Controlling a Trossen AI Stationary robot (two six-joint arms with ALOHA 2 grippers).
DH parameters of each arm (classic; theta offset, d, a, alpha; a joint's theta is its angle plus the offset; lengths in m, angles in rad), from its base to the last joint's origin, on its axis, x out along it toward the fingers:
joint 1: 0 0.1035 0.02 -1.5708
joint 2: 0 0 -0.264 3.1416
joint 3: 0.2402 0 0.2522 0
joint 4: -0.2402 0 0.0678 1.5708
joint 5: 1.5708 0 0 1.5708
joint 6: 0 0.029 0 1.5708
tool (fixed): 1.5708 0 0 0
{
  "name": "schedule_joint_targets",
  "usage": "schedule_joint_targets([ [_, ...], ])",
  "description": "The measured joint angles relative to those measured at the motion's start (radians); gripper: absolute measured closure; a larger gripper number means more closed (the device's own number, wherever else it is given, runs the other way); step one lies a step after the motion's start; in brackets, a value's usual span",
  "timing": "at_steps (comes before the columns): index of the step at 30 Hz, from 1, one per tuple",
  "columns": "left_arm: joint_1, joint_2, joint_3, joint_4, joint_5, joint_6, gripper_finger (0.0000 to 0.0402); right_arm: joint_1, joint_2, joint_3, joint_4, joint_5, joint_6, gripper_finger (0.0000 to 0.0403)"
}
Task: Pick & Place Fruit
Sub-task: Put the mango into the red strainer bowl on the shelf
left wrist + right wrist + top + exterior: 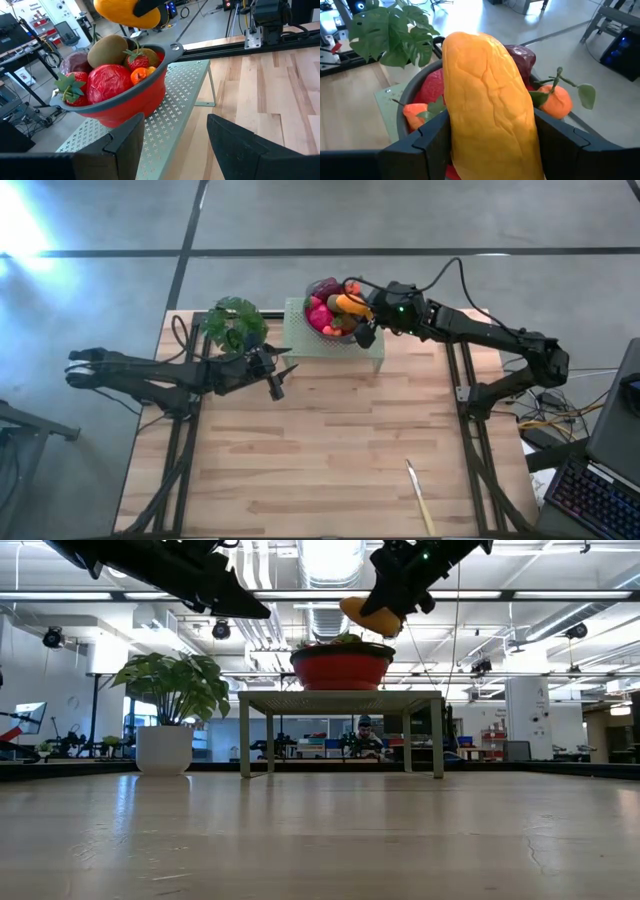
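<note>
A red bowl (pixel 340 668) heaped with fruit (pixel 107 82) stands on a small green perforated stand (pixel 372 352) at the table's far edge. An orange oval fruit (pixel 487 95) hangs just above the bowl's right side, with my right gripper (pixel 492 125) shut on it; the low view shows this orange fruit (pixel 368 614) clear of the rim. My left gripper (pixel 175 142) stands open and empty over the table, left of the stand and pointing at the bowl. In the high view, this left gripper (pixel 280 378) is near the plant. My right gripper pinches the orange oval fruit by its two long sides (pixel 454 131), one finger (pixel 422 142) on each side. The fingers slant downward from the table's right and lie along the fruit, whose free end juts out ahead of them. The fruit is lifted clear over the bowl.
A leafy potted plant (pixel 235 323) stands at the far left beside the stand. A slim pale utensil (pixel 421 498) lies near the front right. Bare wooden tabletop (pixel 330 430) spreads across the middle. A keyboard (pixel 595 498) sits off the table's right edge.
</note>
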Motion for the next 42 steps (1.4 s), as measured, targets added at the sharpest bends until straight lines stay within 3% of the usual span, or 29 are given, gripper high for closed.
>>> schedule_joint_targets([
  [8, 0.000, 0.000, 0.000, 0.002, 0.000, 0.000, 0.0179, 0.002, 0.000, 0.000, 0.000, 0.000, -0.025, 0.0157],
  [13, 0.000, 0.000, 0.000, 0.002, 0.000, 0.000, 0.0179, 0.002, -0.001, -0.007, 0.015, -0.001, -0.051, 0.0167],
  [18, 0.000, 0.000, 0.000, 0.001, 0.000, 0.000, 0.0179, 0.002, -0.001, -0.051, 0.087, -0.001, -0.068, 0.0174],
  [25, 0.000, 0.000, 0.000, -0.001, 0.000, 0.000, 0.0179, 0.002, -0.001, -0.150, 0.225, -0.001, -0.084, 0.0155],
  [36, 0.000, 0.000, 0.000, 0.000, 0.000, 0.000, 0.0179, 0.000, -0.002, -0.208, 0.287, 0.044, -0.134, 0.0171],
  [42, 0.000, 0.000, 0.000, 0.002, 0.000, 0.000, 0.0179, 0.000, -0.002, -0.213, 0.288, 0.053, -0.135, 0.0142],
])
